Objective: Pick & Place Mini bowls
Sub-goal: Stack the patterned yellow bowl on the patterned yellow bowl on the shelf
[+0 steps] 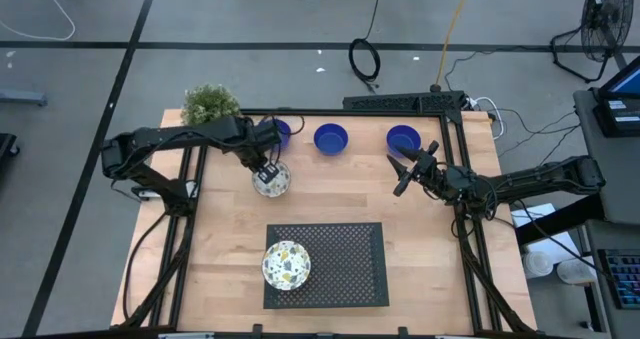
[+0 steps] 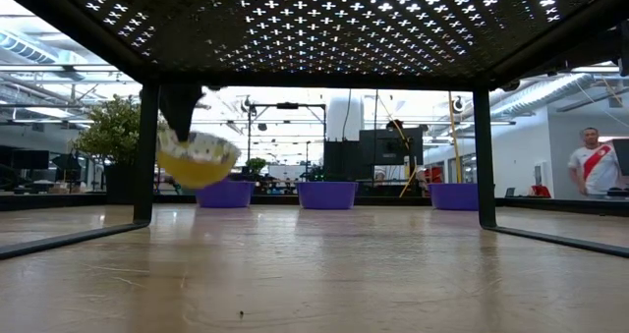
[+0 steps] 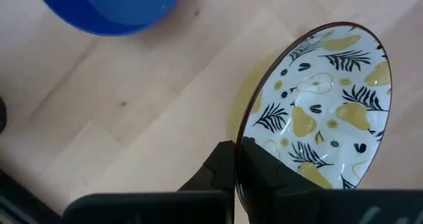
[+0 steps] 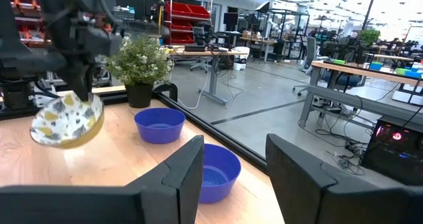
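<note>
My left gripper [image 1: 266, 169] is shut on a white mini bowl with a yellow and dark leaf pattern [image 1: 273, 180], which hangs tilted above the table [image 2: 197, 159]. A second patterned bowl [image 1: 286, 265] sits on its base on the black perforated stand [image 1: 340, 269]. Three blue mini bowls [image 1: 276, 132] [image 1: 330, 138] [image 1: 403, 139] stand in a row along the far edge. My right gripper [image 1: 405, 169] waits open near the rightmost blue bowl, level above the table, holding nothing [image 4: 231, 164]. My left gripper grips the patterned bowl's rim [image 3: 242, 141] with one finger inside the bowl [image 3: 271, 174] and one outside [image 3: 215, 171]. The fingers come from above, pointing down. The bowl is lifted clear of the table, tilted, and hangs below the fingers [image 2: 197, 159].
A leafy potted plant [image 1: 210, 104] stands at the far left corner. The black stand's legs [image 2: 147, 156] [image 2: 484, 156] rest on the wooden table. A black frame [image 1: 400, 104] runs along the far edge. A person [image 2: 595, 161] stands in the room beyond.
</note>
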You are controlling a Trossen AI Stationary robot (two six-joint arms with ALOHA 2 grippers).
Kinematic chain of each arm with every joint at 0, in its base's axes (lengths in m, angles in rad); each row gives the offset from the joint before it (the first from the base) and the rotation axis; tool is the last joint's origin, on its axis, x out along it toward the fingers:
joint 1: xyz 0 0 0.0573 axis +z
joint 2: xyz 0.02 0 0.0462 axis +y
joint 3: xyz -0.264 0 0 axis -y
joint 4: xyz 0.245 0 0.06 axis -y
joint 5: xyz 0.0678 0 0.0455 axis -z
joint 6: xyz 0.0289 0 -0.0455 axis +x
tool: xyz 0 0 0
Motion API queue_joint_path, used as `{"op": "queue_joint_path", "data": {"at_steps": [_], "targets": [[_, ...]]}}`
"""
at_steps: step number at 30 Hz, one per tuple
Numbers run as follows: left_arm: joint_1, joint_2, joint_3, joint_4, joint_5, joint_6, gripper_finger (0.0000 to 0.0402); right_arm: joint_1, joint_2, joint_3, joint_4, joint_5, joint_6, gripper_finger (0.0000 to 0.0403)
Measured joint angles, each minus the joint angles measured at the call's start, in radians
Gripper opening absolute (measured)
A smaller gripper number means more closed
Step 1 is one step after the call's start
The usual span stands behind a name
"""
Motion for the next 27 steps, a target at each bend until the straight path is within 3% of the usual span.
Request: {"op": "queue_joint_path", "data": {"at_steps": [20, 23, 27], "targets": [[-0.214, -0.038, 0.442, -0.266, -0.086, -0.054, 0.0011, 0.0, 0.0, 0.0, -0.028, 0.0, 0.001, 0.0153], [-0.248, -0.038, 0.503, -0.315, -0.078, -0.107, 0.0016, 0.0, 0.0, 0.0, -0.028, 0.0, 0.013, 0.0153], [-0.296, -0.036, 0.565, -0.347, 0.007, -0.178, 0.0007, 0.0, 0.0, 0.0, -0.029, 0.0, 0.027, 0.0153]]}}
